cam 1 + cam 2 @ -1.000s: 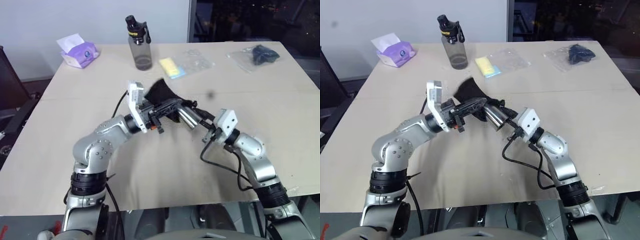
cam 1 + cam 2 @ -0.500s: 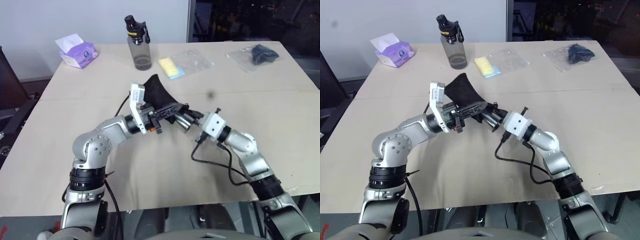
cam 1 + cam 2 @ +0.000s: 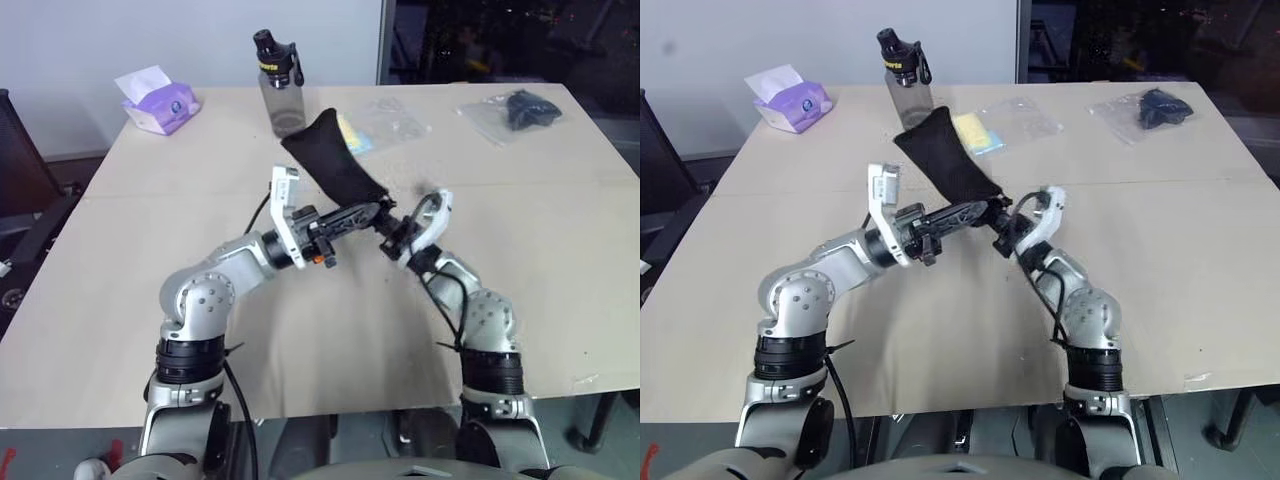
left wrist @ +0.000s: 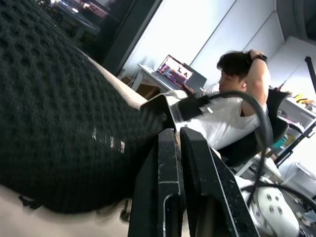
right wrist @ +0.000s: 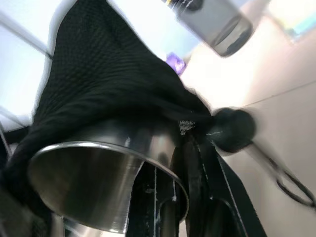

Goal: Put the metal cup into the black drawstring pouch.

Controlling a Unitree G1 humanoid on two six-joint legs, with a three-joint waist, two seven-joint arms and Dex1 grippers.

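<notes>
Big pale surface (image 3: 560, 300) spread out below, and over its middle both arms meet. The pouch (image 3: 335, 165) is up in the air, standing tilted, its closed end pointing up toward the bottle (image 3: 277, 85) at the far edge. The left gripper (image 3: 372, 213) has its jaws pressed together, pinching the pouch's open rim; in the left wrist view the black mesh fabric (image 4: 64, 128) bulges right against its fingers (image 4: 168, 192). The right gripper (image 3: 392, 232) comes in from the other side, jaws closed on the rim of the cup (image 5: 106, 168). In the right wrist view the cup's far end sits inside the pouch, fabric draped over it, shiny open rim still sticking out. At the far edge, a purple tissue pack (image 3: 155, 102), a yellow item (image 3: 342, 135) under clear plastic, and a bagged dark item (image 3: 520, 108).
</notes>
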